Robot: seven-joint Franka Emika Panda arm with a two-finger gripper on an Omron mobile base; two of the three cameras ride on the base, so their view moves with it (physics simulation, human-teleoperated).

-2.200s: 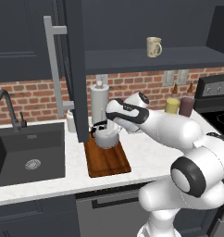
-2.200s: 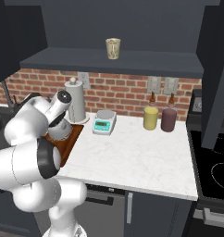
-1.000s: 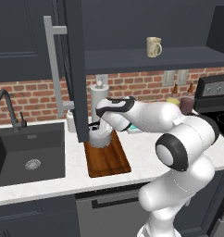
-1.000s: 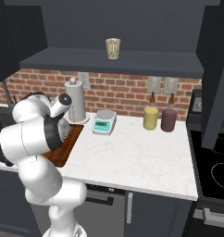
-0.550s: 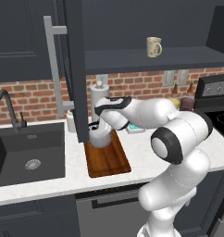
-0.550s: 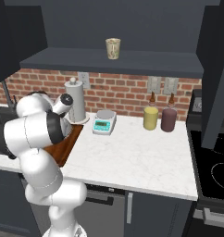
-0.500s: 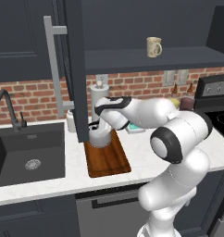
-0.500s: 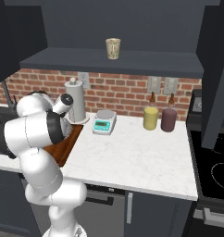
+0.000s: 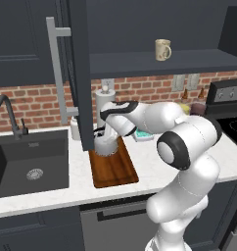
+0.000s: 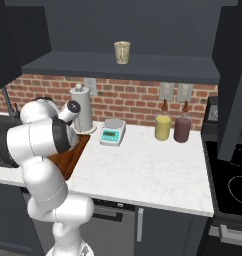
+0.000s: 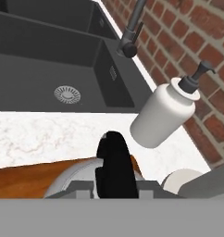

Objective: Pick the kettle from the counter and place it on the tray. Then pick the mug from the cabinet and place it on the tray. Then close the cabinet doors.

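Gripper (image 9: pixel 104 138) is sitting low over the kettle (image 9: pixel 106 145), right at its black arched handle (image 11: pixel 115 164). Fingertips are hidden behind the handle in hand view, so can't tell if jaws are clamping it or letting go. Kettle is resting on the far end of the tray (image 9: pixel 113 167), w/ its silver body (image 11: pixel 72 178) showing just below the handle and the wood rim to one side. Tray is lying on the counter (image 9: pixel 82 180) just beside the sink (image 9: pixel 27 164), w/ a white soap dispenser (image 11: pixel 164 111) and faucet (image 11: pixel 130 32) near the brick wall.

Handling guess: metal kettle is prob stiff, fairly heavy for a two-finger grip, smooth round body likely slippery, so the arched handle top is the only sane place to take hold; gripped off-centre it could swing.

Further out: paper-towel roll (image 9: pixel 105 104) is standing right behind the kettle. Mug (image 9: pixel 162 49) is sitting upright on the cabinet (image 9: pixel 189 61) shelf, well apart from the arm, untouched. Cabinet door (image 9: pixel 77 73) is hanging open above the tray, bar handle (image 9: pixel 56 73) facing out.
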